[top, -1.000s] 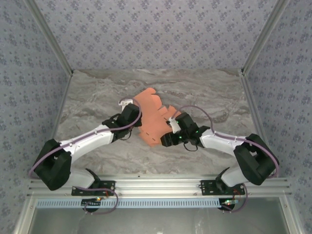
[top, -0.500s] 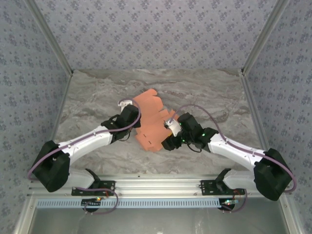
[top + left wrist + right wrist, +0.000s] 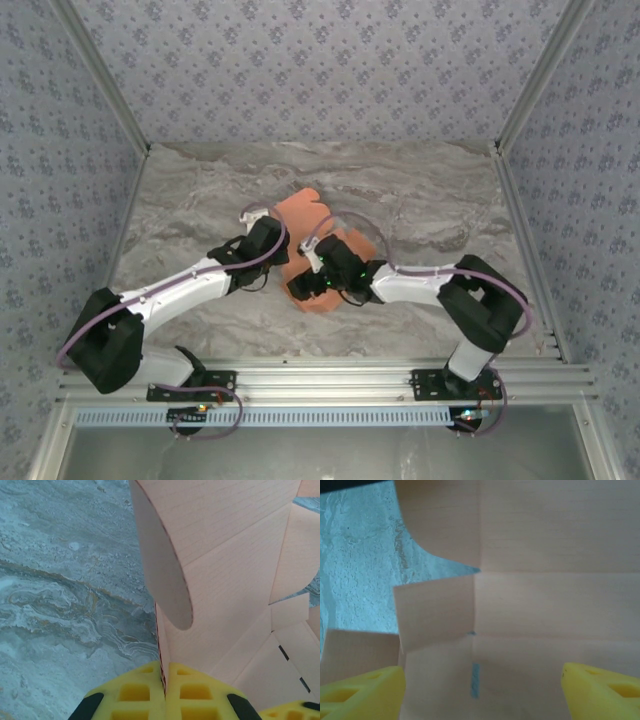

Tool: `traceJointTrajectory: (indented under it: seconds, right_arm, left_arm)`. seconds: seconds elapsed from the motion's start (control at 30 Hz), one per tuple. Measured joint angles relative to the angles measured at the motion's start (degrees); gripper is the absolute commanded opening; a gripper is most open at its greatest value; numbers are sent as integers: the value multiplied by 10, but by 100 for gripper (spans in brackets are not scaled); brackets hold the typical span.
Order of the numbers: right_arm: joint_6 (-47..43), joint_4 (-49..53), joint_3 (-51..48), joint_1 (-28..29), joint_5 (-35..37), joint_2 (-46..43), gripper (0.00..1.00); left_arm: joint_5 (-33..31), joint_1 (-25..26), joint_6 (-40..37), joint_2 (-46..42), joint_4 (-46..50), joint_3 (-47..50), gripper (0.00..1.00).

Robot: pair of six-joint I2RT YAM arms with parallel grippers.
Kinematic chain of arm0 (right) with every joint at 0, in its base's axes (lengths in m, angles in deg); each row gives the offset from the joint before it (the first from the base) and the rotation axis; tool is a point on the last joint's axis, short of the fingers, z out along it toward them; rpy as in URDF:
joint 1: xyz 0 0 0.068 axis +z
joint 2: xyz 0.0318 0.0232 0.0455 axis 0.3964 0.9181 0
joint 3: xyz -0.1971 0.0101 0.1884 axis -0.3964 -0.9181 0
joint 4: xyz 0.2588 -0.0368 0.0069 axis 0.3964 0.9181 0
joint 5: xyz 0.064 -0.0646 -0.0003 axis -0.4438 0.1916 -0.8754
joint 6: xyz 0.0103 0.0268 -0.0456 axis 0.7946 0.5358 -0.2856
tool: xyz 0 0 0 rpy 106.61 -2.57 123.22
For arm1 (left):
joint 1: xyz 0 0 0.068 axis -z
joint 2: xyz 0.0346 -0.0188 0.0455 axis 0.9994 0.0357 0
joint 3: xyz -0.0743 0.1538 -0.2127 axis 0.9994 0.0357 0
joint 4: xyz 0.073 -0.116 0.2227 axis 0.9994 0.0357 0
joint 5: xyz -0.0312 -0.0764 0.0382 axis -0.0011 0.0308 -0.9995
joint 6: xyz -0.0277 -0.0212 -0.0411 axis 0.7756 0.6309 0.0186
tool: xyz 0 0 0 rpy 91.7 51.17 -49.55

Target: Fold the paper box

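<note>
The paper box (image 3: 299, 209) is a salmon-orange card sheet with notched tabs, lying partly raised in the middle of the marble table (image 3: 190, 200). My left gripper (image 3: 277, 228) is at the sheet's left edge. In the left wrist view its yellow fingers (image 3: 135, 692) are shut on a thin upright edge of the paper box (image 3: 230, 555), whose rounded flap curves up above them. My right gripper (image 3: 308, 280) hovers over the sheet's near part. In the right wrist view the right gripper (image 3: 482, 690) stands wide open, with creased panels of the paper box (image 3: 545, 605) spread beneath and between its fingertips (image 3: 365, 692).
Patterned walls and metal posts (image 3: 120, 110) enclose the table on three sides. An aluminium rail (image 3: 320, 380) with both arm bases runs along the near edge. Bare marble lies to the left, right and behind the sheet.
The right arm has swung left across the sheet and now covers its near half, and its jaws have widened. The left gripper has kept its grip in place.
</note>
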Motion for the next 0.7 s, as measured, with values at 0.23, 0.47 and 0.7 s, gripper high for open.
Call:
traceJointTrajectory:
  seconds: [0.23, 0.47, 0.7]
  right_arm:
    - [22, -37, 24, 11, 20, 27, 84]
    - [38, -39, 42, 8, 42, 50, 64]
    - [63, -34, 25, -13, 39, 42, 61]
  left_arm:
    - [33, -27, 26, 0, 5, 0, 0]
    - [57, -39, 43, 0, 4, 0, 0]
    - [58, -41, 50, 0, 1, 13, 0]
